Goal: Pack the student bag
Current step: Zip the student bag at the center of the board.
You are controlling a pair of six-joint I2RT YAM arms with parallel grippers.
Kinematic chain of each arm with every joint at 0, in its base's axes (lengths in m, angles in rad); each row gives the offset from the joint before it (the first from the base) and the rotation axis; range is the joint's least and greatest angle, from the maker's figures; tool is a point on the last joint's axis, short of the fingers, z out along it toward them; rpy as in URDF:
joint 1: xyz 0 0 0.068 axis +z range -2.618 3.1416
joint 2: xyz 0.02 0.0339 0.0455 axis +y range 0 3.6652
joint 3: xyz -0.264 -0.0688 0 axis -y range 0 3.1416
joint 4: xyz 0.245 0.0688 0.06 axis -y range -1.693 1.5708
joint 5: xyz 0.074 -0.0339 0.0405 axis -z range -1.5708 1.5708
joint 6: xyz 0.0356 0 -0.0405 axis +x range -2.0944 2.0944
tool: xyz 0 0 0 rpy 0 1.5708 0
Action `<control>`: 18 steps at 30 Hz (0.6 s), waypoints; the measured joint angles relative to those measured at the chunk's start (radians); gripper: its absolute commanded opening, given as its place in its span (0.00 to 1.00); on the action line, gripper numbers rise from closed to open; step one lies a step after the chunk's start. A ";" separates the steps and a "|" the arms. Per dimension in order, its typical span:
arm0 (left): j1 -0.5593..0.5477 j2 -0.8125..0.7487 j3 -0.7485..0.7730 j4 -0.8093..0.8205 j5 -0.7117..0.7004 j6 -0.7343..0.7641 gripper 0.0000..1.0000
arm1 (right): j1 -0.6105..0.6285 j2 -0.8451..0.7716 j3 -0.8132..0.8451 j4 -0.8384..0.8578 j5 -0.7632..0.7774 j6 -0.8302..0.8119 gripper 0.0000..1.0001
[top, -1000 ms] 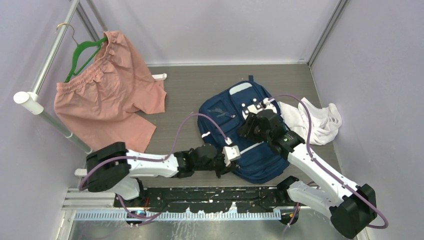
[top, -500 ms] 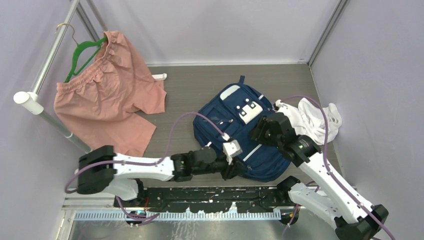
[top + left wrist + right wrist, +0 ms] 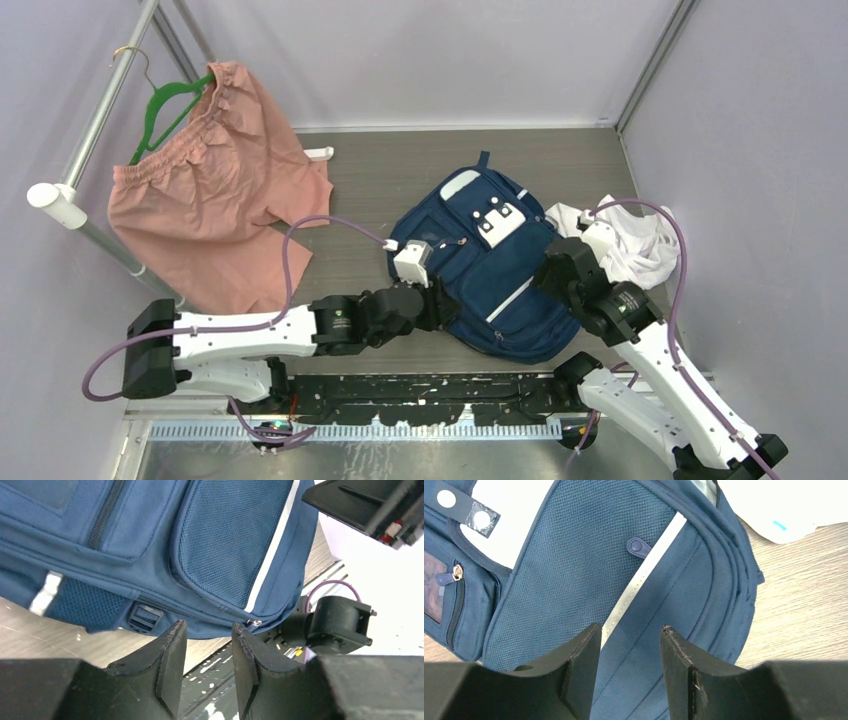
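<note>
The student bag (image 3: 495, 275), a navy backpack with white stripes and a white patch, lies flat and zipped on the table. My left gripper (image 3: 446, 306) is at its near-left edge, open and empty. In the left wrist view the left gripper (image 3: 207, 628) has its jaws apart just short of the bag's bottom edge (image 3: 215, 560). My right gripper (image 3: 553, 273) is at the bag's right side, open and empty. In the right wrist view the right gripper (image 3: 630, 629) hovers over the bag's side panel (image 3: 589, 565) beside a white stripe.
A white cloth (image 3: 628, 243) lies bunched right of the bag, also in the right wrist view (image 3: 774, 505). Pink shorts (image 3: 215, 200) on a green hanger (image 3: 165, 105) hang from a rail (image 3: 95, 130) at the left. Purple walls enclose the table.
The left gripper has drawn back to the left from the bag's near edge. The right gripper has slid off the bag's front toward the right. The bag's top shifted slightly leftward.
</note>
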 measured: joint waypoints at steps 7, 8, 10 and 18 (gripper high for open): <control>-0.040 0.131 0.100 -0.114 -0.018 -0.314 0.46 | 0.000 -0.019 0.013 -0.017 0.024 0.001 0.53; -0.048 0.144 0.100 -0.116 -0.021 -0.337 0.48 | 0.000 -0.019 0.013 -0.017 0.024 0.002 0.53; -0.064 0.178 0.105 -0.121 -0.032 -0.389 0.51 | 0.000 -0.021 0.013 -0.017 0.023 0.002 0.52; -0.073 0.212 0.103 -0.071 -0.089 -0.480 0.52 | 0.000 -0.027 0.013 -0.017 0.013 0.002 0.52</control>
